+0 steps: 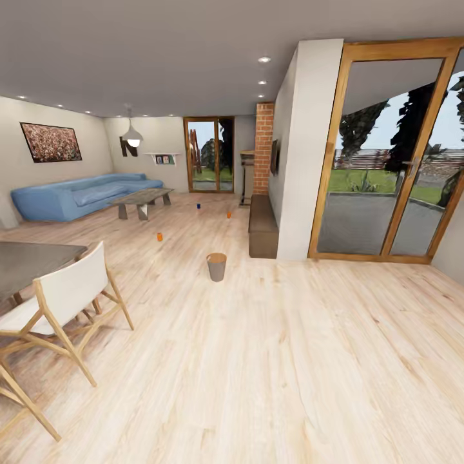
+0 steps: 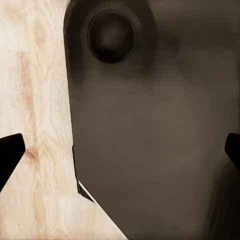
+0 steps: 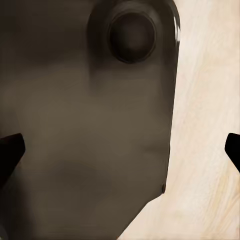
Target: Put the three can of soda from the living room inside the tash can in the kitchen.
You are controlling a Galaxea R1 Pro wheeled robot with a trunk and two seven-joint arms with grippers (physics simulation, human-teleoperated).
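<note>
Step in hand, as judged: drive toward the living room, steering between the folding chair (image 1: 67, 296) and the bin. Left to right on the wood floor (image 1: 270, 361): orange can (image 1: 159, 236), dark blue can (image 1: 198, 206), tash can (image 1: 216, 266) standing upright with contents indiscernible at this range, second orange can (image 1: 228, 214). The cans stand well apart. In each wrist view both fingers, left (image 2: 10, 152) and right (image 3: 10, 150), are spread wide and hold nothing.
</note>
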